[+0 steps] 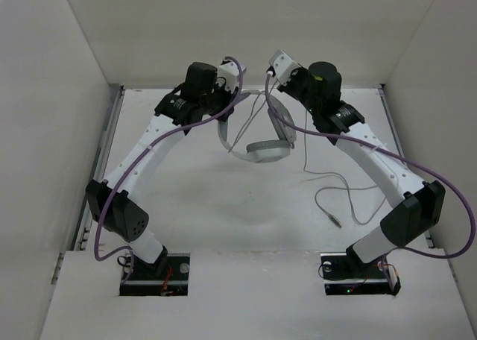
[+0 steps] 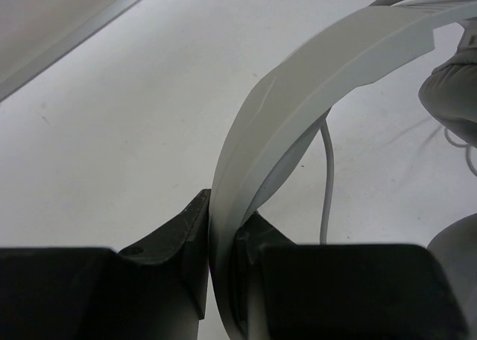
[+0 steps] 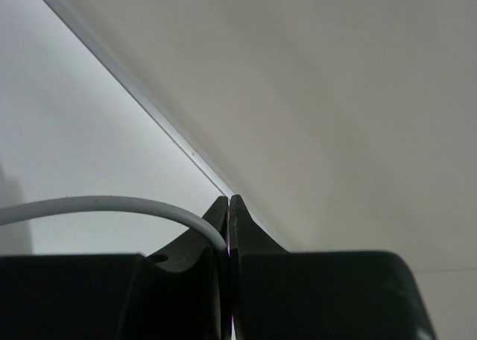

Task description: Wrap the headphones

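Clamping headphones [image 1: 264,148] by headband [image 2: 298,94], left gripper [image 2: 222,235] closed on it; pinching cable [image 3: 89,203] in fully closed right gripper [image 3: 228,206]; plug [image 1: 337,222] lying on table [image 1: 223,213].

A white table [image 1: 223,213] stood enclosed by plain pale walls [image 1: 253,27] at the back and on both sides. A thin metal strip [image 1: 112,131] ran along the table's left edge, just beside the left wall. A pale board [image 1: 246,295] lay across the near edge, reaching from side to side.
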